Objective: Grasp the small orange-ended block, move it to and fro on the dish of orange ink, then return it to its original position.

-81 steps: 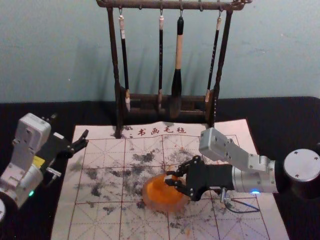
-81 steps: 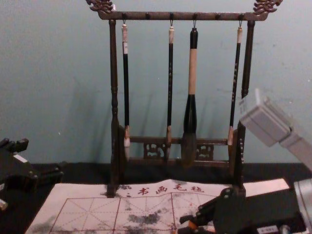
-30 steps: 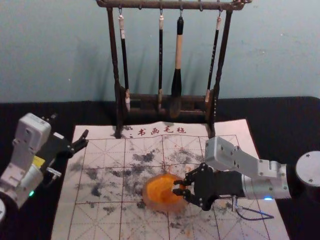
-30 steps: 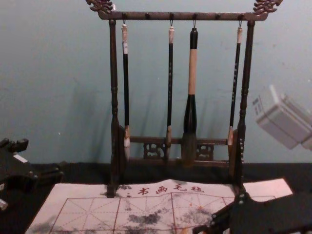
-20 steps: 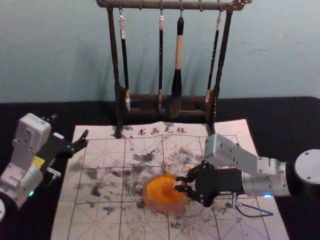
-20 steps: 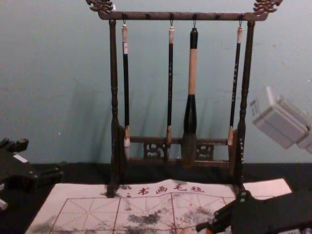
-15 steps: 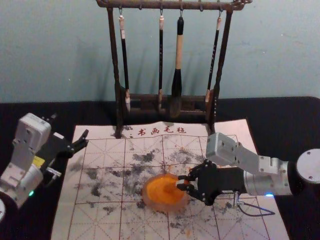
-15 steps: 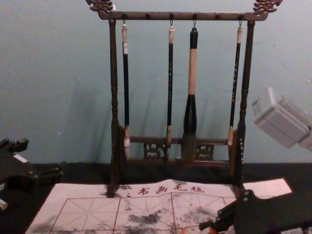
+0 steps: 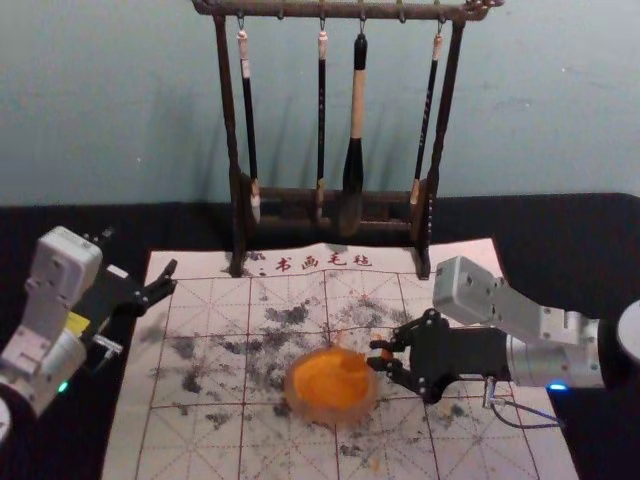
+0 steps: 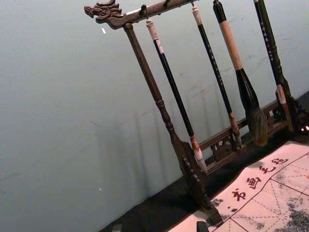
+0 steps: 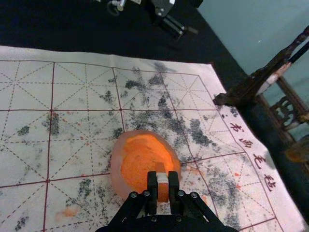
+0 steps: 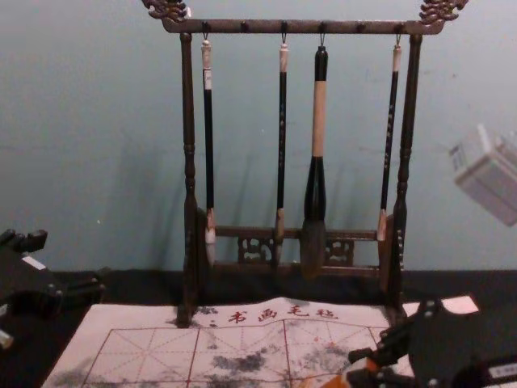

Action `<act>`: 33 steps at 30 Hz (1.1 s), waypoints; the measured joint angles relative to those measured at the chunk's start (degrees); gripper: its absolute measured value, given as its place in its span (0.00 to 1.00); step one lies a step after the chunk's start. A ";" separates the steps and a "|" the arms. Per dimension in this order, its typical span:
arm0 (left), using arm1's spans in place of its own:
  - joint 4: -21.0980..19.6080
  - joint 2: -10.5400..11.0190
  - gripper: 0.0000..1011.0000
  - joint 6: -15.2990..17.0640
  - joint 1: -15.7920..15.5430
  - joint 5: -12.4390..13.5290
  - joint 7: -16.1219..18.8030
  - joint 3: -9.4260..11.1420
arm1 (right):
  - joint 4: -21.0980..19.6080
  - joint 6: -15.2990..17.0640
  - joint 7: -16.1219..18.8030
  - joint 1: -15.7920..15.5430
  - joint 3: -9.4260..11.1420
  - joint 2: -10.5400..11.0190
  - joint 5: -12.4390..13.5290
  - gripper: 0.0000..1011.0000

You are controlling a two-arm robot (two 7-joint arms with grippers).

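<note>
Block (image 11: 162, 193) slanted between the tips of the right pincer (image 11: 162, 177), by the rim of the dish (image 11: 117, 169), on the robot's right. Looks light, rigid and flat-sided, so probably needs only a modest squeeze; likely slippery wherever wet with orange ink (image 11: 137, 157). Best held by the pale middle, clear of the inked end, and kept square to avoid pivoting during a rub. Right pincer closed down to the block's width, with a secure-looking grip. Cannot tell about contact with the ink. Dish possibly light enough to skid across the gridded mat (image 9: 200, 440), so press gently. Probably between strokes or finishing; return to the original spot left to do. Left pincer (image 9: 139, 255) parked at the robot's left, over the dark surface (image 9: 560, 240), spread wide, holding nothing. Farther back, brush rack (image 12: 242, 27).
</note>
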 joint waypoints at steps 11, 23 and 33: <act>0.01 0.00 0.99 0.00 0.00 0.00 0.00 0.00 | -4.37 2.30 -1.77 -2.54 3.34 2.86 2.48 0.12; 0.00 0.00 0.99 0.00 0.00 0.00 0.00 0.00 | -10.57 9.72 -6.76 -7.20 8.92 6.38 6.28 0.12; 0.01 0.00 0.99 0.00 0.00 0.00 0.00 0.00 | -15.01 14.35 -9.32 -10.63 13.43 9.73 8.95 0.12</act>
